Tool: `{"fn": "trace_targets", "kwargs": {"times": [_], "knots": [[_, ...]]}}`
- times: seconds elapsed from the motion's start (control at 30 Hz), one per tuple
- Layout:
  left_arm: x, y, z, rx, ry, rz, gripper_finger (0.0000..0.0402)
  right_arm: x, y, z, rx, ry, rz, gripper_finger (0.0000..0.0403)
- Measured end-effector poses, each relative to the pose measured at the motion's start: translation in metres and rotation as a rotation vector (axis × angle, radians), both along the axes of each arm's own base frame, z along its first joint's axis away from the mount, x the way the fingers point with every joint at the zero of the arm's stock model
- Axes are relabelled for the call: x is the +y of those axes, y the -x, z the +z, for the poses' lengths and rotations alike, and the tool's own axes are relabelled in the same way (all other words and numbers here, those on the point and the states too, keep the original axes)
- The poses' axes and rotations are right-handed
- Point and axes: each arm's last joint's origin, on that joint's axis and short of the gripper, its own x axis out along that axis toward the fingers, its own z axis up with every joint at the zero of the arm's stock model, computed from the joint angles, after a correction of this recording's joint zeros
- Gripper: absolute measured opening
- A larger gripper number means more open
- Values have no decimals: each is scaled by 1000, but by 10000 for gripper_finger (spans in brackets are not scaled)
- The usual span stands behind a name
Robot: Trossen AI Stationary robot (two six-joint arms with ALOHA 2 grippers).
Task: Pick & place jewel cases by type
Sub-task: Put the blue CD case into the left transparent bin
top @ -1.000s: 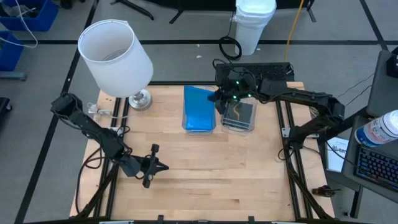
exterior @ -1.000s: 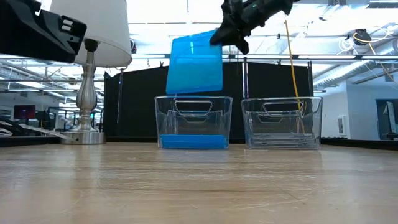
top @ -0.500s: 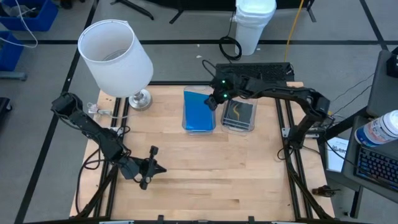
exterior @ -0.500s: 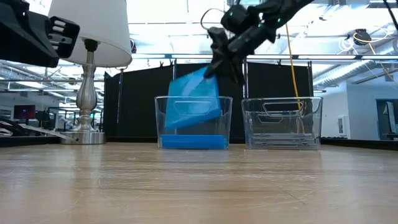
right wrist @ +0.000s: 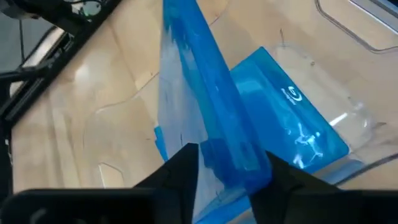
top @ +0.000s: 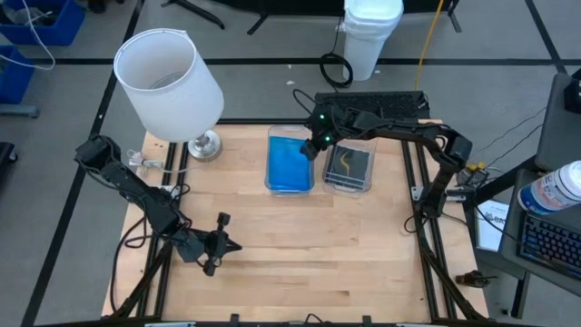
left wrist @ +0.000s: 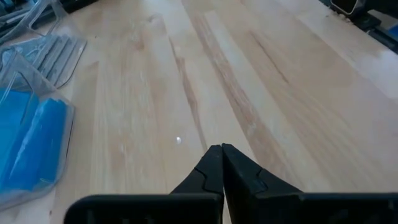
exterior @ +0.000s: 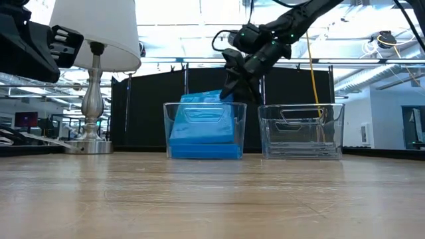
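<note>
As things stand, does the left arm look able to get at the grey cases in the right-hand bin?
Probably not easily: the right gripper hangs over the neighbouring blue-case bin, and the left gripper waits well short of the grey cases.

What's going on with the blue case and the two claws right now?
Right claw over left bin, fingers astride blue case, which leans inside. Left claw shut, empty, over bare table. Nothing in the way.

A bright blue jewel case [right wrist: 211,118] stood tilted on edge between the fingers of my right tool [right wrist: 227,163], resting on flat blue cases [right wrist: 292,134] below it; grey cases [top: 349,165] lay stacked just beside.
</note>
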Motion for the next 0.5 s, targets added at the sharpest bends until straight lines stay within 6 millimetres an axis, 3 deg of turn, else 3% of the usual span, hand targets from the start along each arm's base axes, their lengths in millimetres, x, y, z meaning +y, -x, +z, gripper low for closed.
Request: {"fn": "trace_targets", "kwargs": {"times": [0.23,0.5], "knots": [[0,0,0,5,0,4,29,-1,4,-4,72,78,-8,154],[1,0,0,1,-1,18,37,-2,3,-3,74,169,12,173]]}}
